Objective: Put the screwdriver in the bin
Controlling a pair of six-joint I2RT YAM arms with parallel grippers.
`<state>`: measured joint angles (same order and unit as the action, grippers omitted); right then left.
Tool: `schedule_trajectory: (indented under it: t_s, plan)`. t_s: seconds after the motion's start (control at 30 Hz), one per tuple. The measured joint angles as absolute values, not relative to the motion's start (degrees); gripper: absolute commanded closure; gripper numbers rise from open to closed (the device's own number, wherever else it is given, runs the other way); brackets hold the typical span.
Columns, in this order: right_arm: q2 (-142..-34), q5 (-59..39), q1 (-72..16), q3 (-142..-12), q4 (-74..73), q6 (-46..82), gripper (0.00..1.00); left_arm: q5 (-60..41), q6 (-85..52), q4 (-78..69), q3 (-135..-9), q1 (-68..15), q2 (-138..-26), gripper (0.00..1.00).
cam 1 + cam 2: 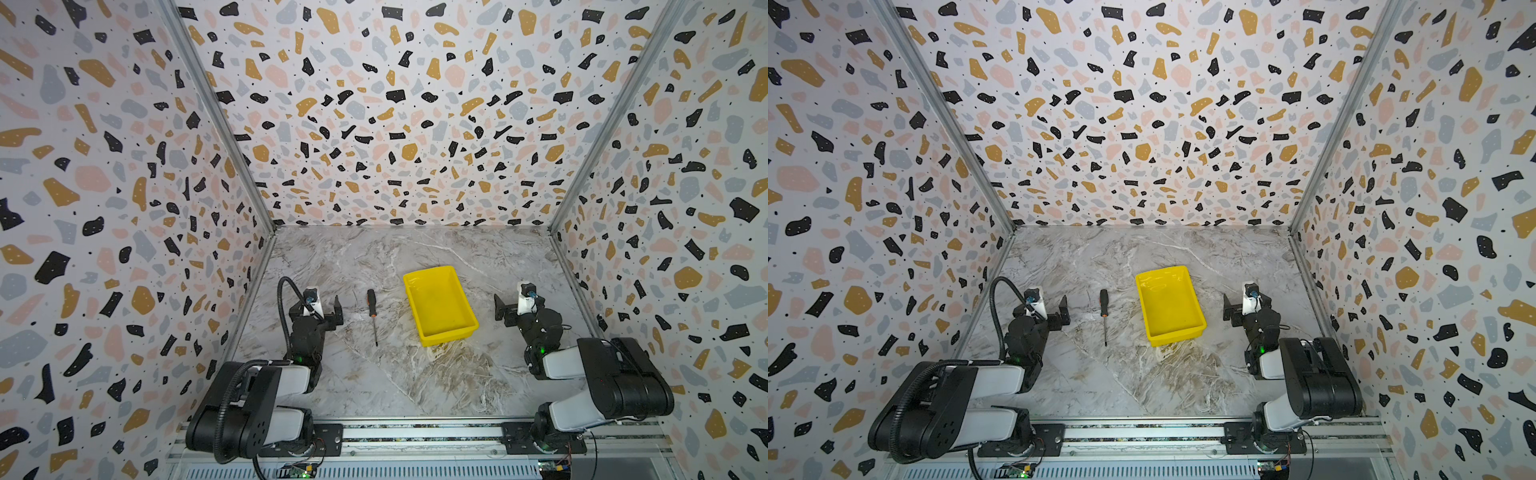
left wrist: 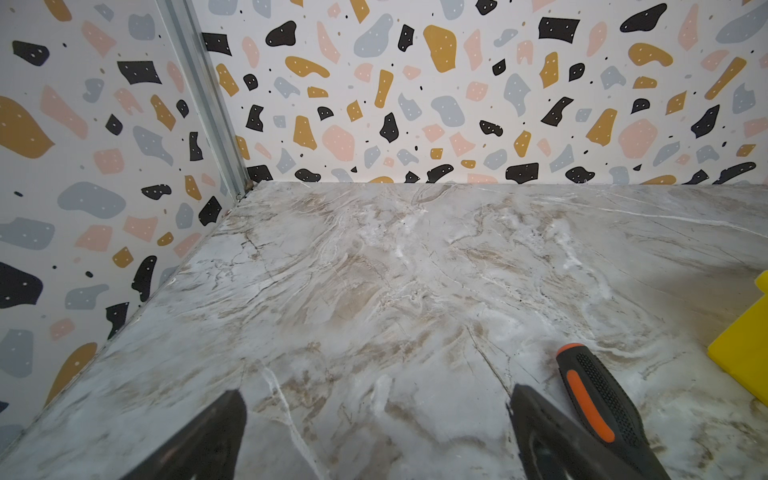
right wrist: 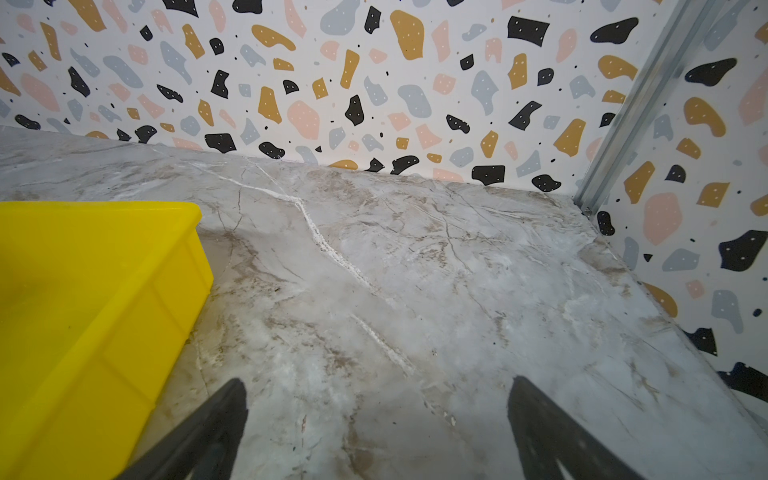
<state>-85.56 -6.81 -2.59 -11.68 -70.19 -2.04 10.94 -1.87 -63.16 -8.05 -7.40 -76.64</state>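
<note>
Left claw [image 2: 376, 397] and right claw [image 3: 378, 386], both black, stand wide open and empty over the grey marbled worktop [image 1: 374, 382]. The slim black-and-orange screwdriver [image 1: 372, 316] lies flat just beside the left claw, between it and the shallow yellow plastic bin [image 1: 440, 303], which sits near the right claw.

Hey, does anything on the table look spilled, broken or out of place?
Nothing stands out. The screwdriver lies flat on the table beside the yellow bin, which stands upright, empty and slightly turned.
</note>
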Motion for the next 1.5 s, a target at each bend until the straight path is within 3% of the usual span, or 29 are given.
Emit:
schedule_trajectory:
  t_s: [0.77, 0.9, 1.0, 1.17, 1.3, 1.5]
  plan:
    - [-85.41, -5.89, -3.05, -11.18, -70.81, -2.22, 0.01, 10.28, -1.52, -63.22, -8.01, -7.4, -76.62, 0.0]
    - [-78.85, -2.0, -5.61, -6.57, -70.94, -2.57, 0.01, 10.39, -1.5, -59.55, -8.25, -7.4, -73.14, 0.0]
    - [-67.35, 3.03, -8.01, -6.98, -62.24, -1.98, 0.01, 12.01, -2.74, -46.92, -12.8, -7.53, -65.95, 0.0]
    - [-53.01, 9.13, -11.81, -19.75, -39.48, 5.15, 0.01, 13.15, -9.04, -27.0, -22.79, -8.05, -52.16, 0.0]
    - [-49.19, 11.75, -10.98, -26.44, -23.18, 21.87, 0.01, 12.14, -15.33, -15.25, -24.71, -8.12, -43.27, 0.0]
    - [-49.89, 9.32, -7.57, -17.28, -11.81, 31.7, 0.01, 11.79, -20.03, -5.37, -19.14, -8.12, -36.69, 0.0]
